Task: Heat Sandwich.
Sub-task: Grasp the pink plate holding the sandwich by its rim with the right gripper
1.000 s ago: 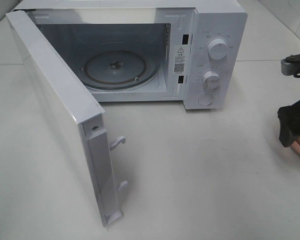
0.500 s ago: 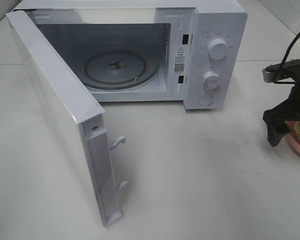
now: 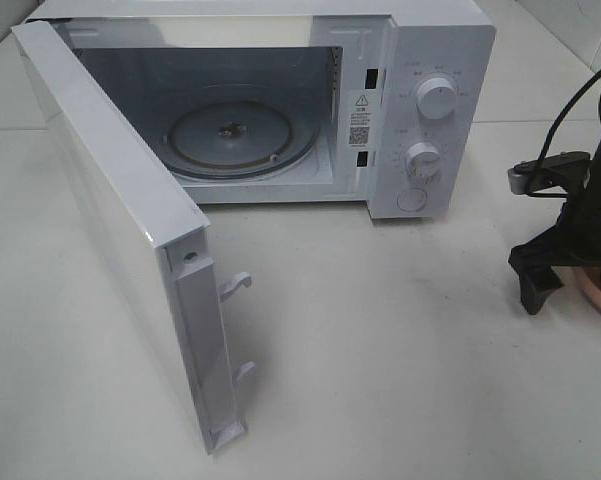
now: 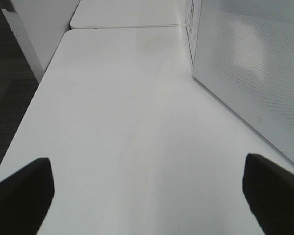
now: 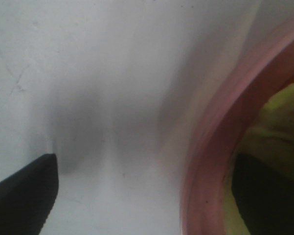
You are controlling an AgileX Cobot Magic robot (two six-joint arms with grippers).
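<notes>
Two sets of jaws, both spread wide, clamped on nothing. Near left: left gripper (image 4: 147, 196) hovers over the smooth white table (image 3: 380, 350), beside the dotted, matt outer face of the open microwave door (image 4: 254, 73). Mid right: right gripper (image 5: 144, 196) has slid further leftward within the last second and now straddles the glossy round rim of the pink plate (image 3: 595, 292). The sandwich (image 5: 279, 117) sits on the plate, lettuce showing. Likely lining up a rim grasp. Far: microwave cavity (image 3: 210, 75) open, ribbed glass turntable (image 3: 242, 135) bare.

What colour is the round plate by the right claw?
Pink. The round pink plate shows best, rim close up, in the right wrist view.
</notes>
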